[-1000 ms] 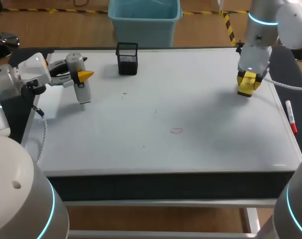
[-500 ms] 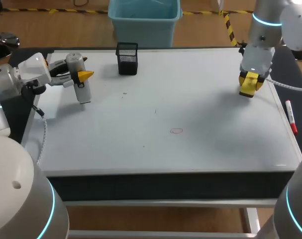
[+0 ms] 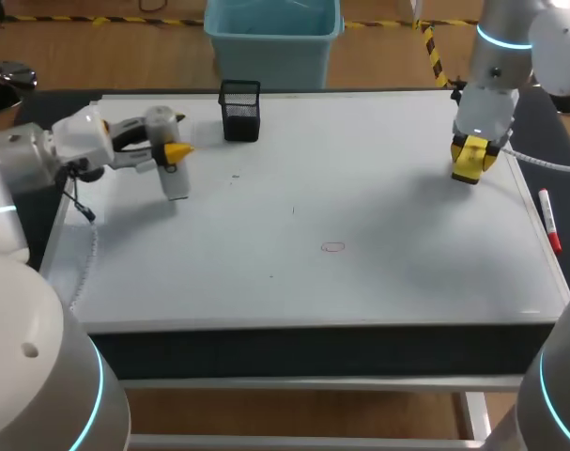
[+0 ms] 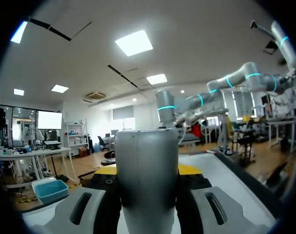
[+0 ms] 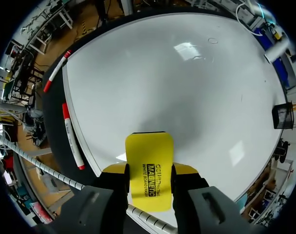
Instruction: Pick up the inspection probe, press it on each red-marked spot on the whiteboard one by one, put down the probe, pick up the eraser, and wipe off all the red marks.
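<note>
The left gripper is clamped on the grey inspection probe, which sticks out below it over the whiteboard. The right gripper squeezes the yellow eraser from both sides, with the red mark well ahead of it.

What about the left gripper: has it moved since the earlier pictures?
Yes. The left gripper, holding the probe, has shifted closer to the black mesh cup.

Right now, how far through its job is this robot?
Both tools are picked up: the left gripper holds the probe, the right gripper the eraser. The probe is far from the one visible red circle on the whiteboard, so pressing looks unfinished. Putting the probe down and wiping are left.
</note>
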Robot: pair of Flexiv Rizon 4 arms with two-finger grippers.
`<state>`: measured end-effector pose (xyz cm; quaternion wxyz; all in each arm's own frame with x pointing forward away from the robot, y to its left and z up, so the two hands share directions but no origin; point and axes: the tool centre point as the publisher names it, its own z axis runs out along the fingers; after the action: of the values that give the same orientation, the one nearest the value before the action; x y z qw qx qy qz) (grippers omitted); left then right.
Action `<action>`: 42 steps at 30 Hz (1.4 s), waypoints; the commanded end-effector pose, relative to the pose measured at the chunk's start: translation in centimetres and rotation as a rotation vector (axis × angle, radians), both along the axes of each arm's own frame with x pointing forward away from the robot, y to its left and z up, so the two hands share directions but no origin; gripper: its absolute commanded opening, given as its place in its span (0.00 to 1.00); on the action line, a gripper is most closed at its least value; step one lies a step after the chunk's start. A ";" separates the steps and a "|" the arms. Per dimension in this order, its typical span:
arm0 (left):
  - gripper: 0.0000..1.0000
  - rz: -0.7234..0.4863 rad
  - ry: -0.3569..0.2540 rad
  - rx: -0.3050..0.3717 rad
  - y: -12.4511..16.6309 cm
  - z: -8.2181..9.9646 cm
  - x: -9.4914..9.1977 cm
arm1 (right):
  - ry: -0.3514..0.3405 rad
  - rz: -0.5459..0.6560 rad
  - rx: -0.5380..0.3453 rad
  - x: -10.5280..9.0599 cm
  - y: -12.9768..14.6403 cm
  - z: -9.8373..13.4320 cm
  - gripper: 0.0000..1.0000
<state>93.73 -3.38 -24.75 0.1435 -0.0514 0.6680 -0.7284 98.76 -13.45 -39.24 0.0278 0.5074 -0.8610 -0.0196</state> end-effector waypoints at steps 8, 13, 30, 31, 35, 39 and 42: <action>0.00 -0.157 -0.038 -0.035 -7.3 1.5 -4.7 | 0.001 0.003 -0.002 0.1 -0.1 0.1 0.00; 0.00 -0.265 -0.043 -0.025 -12.2 1.3 -6.6 | 0.001 0.003 -0.002 0.1 -0.1 0.1 0.00; 0.00 -0.459 0.000 -0.043 -22.5 0.0 -9.9 | 0.001 0.003 -0.002 0.1 -0.1 0.1 0.00; 0.00 -0.460 0.008 -0.045 -22.9 -0.1 -10.0 | 0.001 0.003 -0.002 0.1 -0.1 0.1 0.00; 0.00 -0.486 0.026 -0.049 -24.4 -0.6 -10.6 | 0.001 0.003 -0.002 0.1 -0.1 0.1 0.00; 0.00 -0.514 0.038 -0.055 -25.7 -0.9 -11.3 | 0.001 0.003 -0.002 0.1 -0.1 0.1 0.00; 0.00 -0.527 0.047 -0.052 -26.4 -1.2 -11.4 | 0.001 0.003 -0.002 0.1 -0.1 0.1 0.00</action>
<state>81.73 -28.77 -25.44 -0.0616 0.0992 0.6454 -0.7549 98.73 -13.47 -39.26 0.0271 0.5075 -0.8610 -0.0193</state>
